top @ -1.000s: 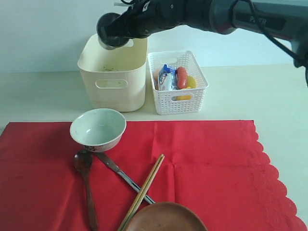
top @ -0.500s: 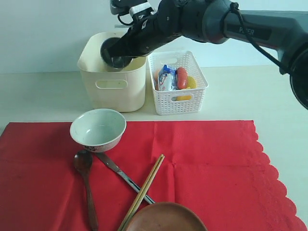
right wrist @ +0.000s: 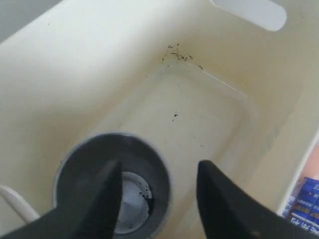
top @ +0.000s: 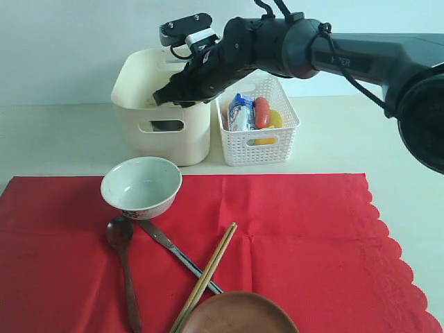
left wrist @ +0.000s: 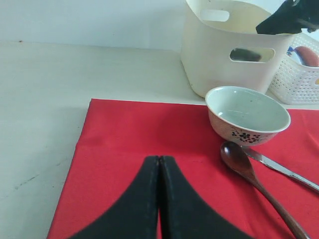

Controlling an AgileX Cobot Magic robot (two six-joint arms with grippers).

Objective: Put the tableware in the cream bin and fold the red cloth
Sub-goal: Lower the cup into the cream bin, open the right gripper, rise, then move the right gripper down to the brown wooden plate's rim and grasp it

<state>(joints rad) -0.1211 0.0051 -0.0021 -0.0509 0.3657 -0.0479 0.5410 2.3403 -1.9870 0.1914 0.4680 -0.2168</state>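
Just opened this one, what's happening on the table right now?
The right pincer hangs over the cream bin, jaws open above the steel cup, which sits on the bin's floor. The left pincer hovers shut over the red cloth. The white bowl, wooden spoon, knife, chopsticks and brown plate lie on the cloth, not yet binned, and the cloth is spread flat, unfolded.

Table w/ red cloth, cream bin, basket
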